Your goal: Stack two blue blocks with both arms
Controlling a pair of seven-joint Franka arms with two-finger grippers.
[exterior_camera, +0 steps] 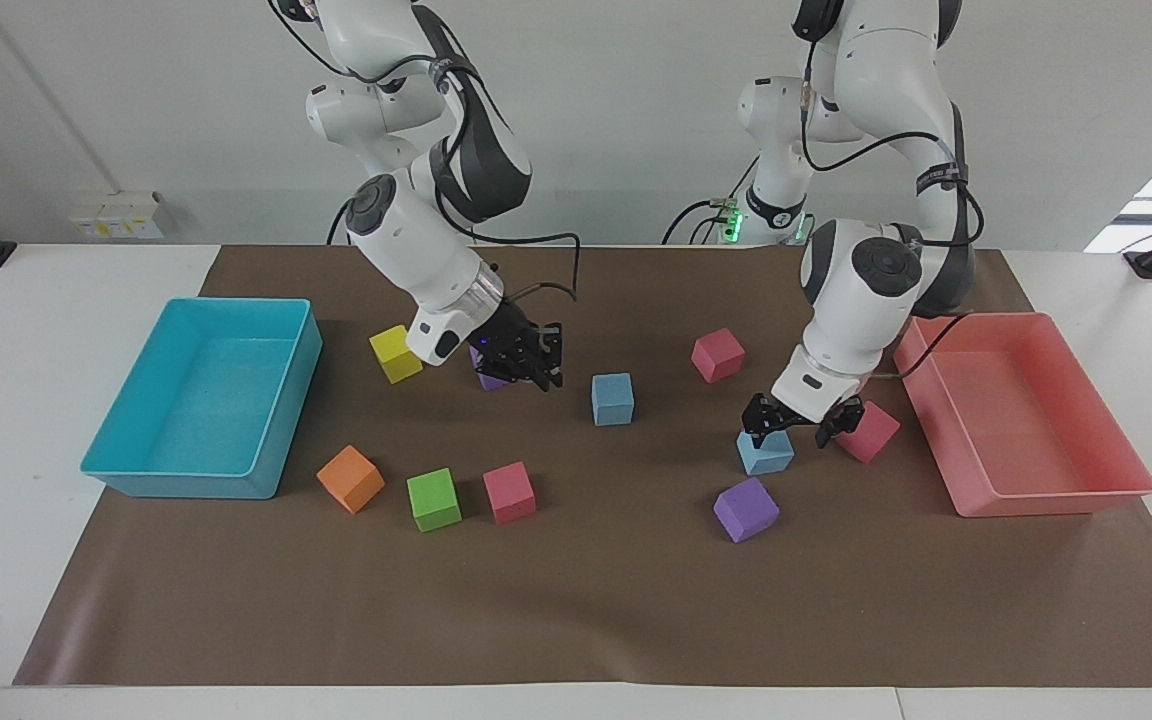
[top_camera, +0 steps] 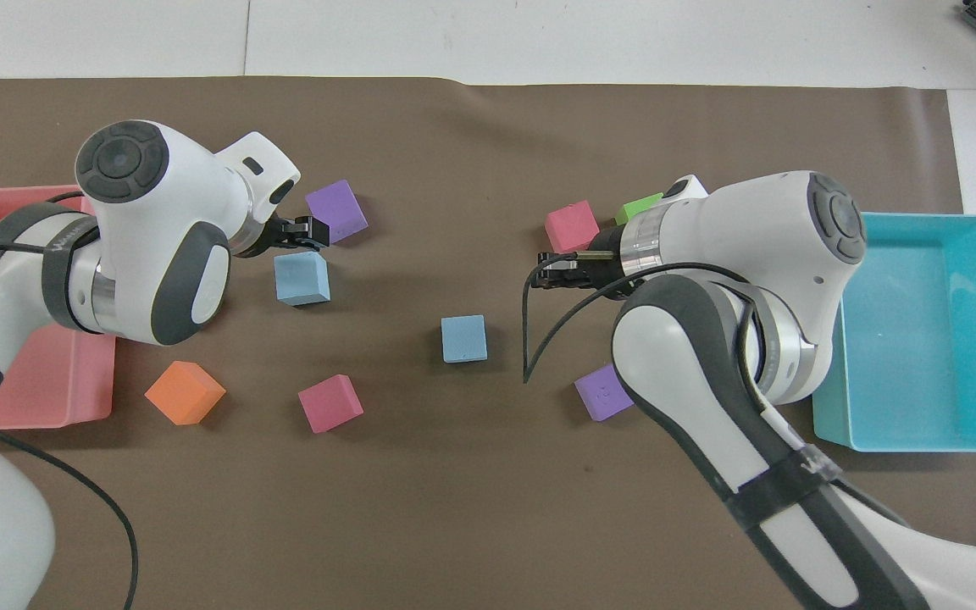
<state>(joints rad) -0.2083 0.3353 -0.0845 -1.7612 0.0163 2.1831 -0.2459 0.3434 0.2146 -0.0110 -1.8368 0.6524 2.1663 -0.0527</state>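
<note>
Two light-blue blocks lie apart on the brown mat. One blue block (exterior_camera: 612,398) (top_camera: 463,338) rests alone near the middle. The other blue block (exterior_camera: 764,452) (top_camera: 302,278) lies nearer the pink tray. My left gripper (exterior_camera: 794,426) (top_camera: 306,232) hangs open low over that second block, and its fingers do not touch it. My right gripper (exterior_camera: 536,368) (top_camera: 551,258) is shut on nothing, beside a pink cube (exterior_camera: 489,374) and a short way from the middle blue block, toward the right arm's end.
A cyan tray (exterior_camera: 198,303) stands at the right arm's end, a pink tray (exterior_camera: 976,320) at the left arm's end. Scattered cubes: yellow (exterior_camera: 395,352), orange (exterior_camera: 350,478), green (exterior_camera: 433,498), pink (exterior_camera: 508,491), pink (exterior_camera: 717,354), pink (exterior_camera: 871,430), purple (exterior_camera: 746,508), purple.
</note>
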